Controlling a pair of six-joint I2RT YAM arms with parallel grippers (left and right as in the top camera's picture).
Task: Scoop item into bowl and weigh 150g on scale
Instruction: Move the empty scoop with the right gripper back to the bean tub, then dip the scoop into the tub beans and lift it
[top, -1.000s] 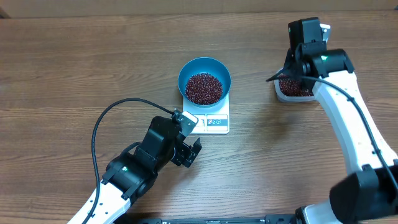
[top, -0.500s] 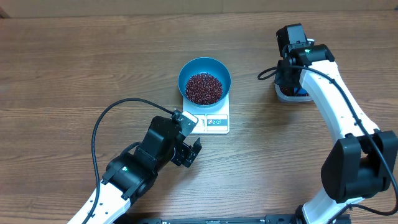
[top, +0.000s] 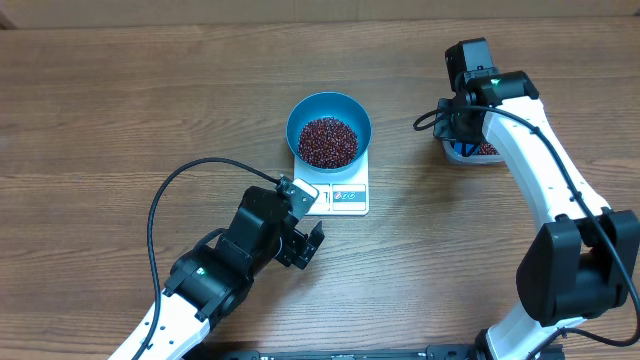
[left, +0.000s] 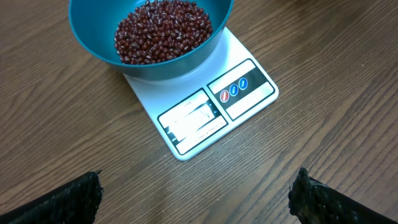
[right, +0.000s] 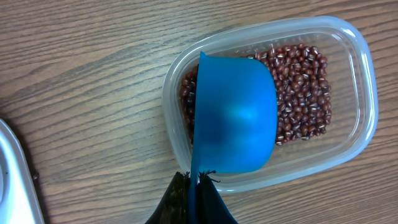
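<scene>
The teal-blue bowl (top: 329, 101) stands on the white scale (top: 346, 197) and holds a heap of red-brown beans (top: 328, 141). My left gripper (top: 305, 240) hovers open just in front of the scale, its black fingertips (left: 71, 199) wide apart with only bare wood between them. In the left wrist view, the bowl (left: 93, 46), its beans (left: 161, 31) and the scale's display (left: 189, 121) lie ahead. My right gripper (right: 198, 186) is shut on the handle of a bright blue scoop (right: 239, 127). The scoop's cup hangs over the left half of a clear tub (right: 357, 68) of beans (right: 305, 93).
The clear tub (top: 472, 152) sits at the right, beneath my right gripper (top: 461, 132). A black cable (top: 165, 200) loops over the wood left of the left arm. An edge of the scale (right: 12, 180) shows at the left of the right wrist view.
The right wrist has swung left and turned over the tub, bringing the scoop down above the beans. The left arm, the bowl and the scale have not moved.
</scene>
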